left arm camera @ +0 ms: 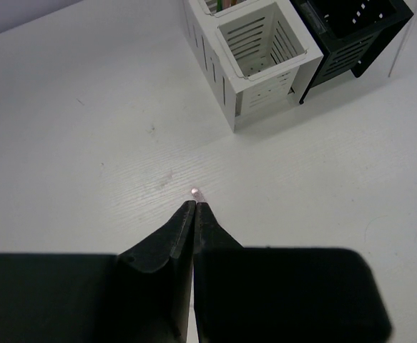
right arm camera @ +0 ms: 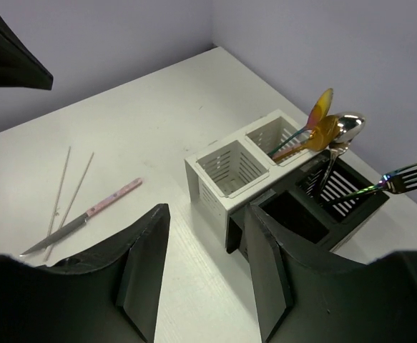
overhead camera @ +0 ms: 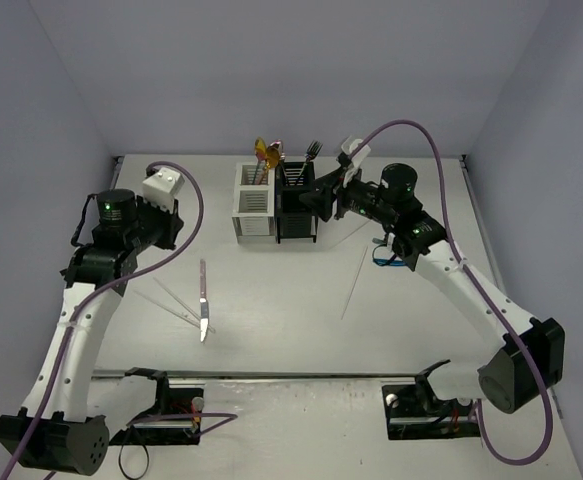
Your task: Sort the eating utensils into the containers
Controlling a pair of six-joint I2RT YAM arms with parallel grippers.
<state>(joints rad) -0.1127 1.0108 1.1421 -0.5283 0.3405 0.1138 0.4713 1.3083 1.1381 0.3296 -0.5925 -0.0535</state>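
The white caddy (overhead camera: 254,205) and black caddy (overhead camera: 296,207) stand joined at the table's back middle. Gold spoons (overhead camera: 263,152) stand in the white one's far cell, a fork (overhead camera: 313,150) and a silver spoon (right arm camera: 347,128) in the black one. A pink-handled knife (overhead camera: 203,300) and two thin sticks (overhead camera: 166,300) lie left of centre. Another stick (overhead camera: 356,280) lies right of centre. My left gripper (overhead camera: 169,232) is shut above bare table left of the white caddy (left arm camera: 272,96), with a tiny pinkish speck at its tips (left arm camera: 194,205). My right gripper (overhead camera: 323,200) is open and empty beside the black caddy (right arm camera: 294,214).
Purple cables loop over both arms. Grey walls close in the table at the back and sides. The arm bases and black mounts sit along the near edge. The white caddy's near cell (right arm camera: 233,168) holds nothing.
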